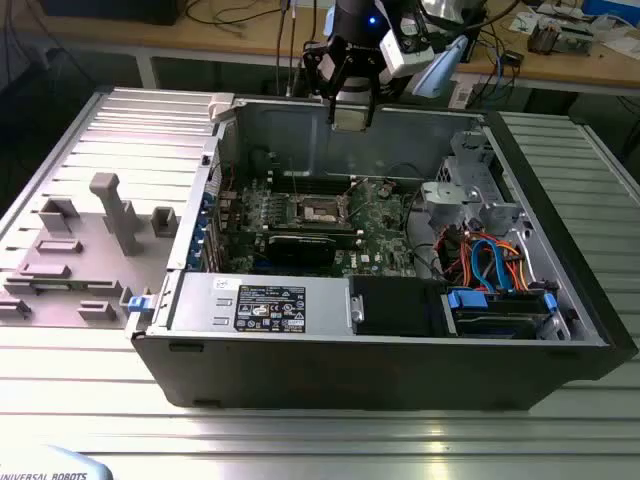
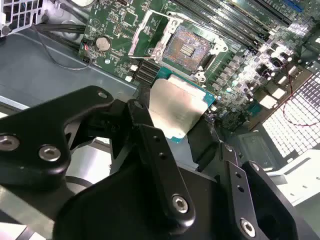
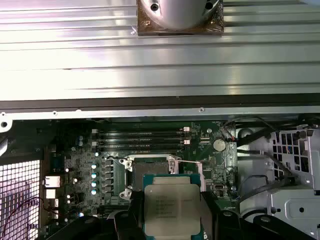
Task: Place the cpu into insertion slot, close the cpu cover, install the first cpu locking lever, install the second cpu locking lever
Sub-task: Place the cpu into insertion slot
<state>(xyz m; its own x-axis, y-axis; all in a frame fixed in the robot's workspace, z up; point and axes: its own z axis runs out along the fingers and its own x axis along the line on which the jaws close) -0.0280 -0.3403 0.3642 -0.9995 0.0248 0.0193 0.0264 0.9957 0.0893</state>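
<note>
Silvery square cpu (image 2: 177,107) | pinched in black end effector (image 3: 172,220) | insertion slot (image 2: 189,47) uncovered

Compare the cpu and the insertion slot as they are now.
The cpu is gripped in the hand, above the green motherboard; the insertion slot sits fixed on it. The cpu shows a plain silvery top; the insertion slot shows a dark, empty centre inside a silver rim. Both are square.
</note>
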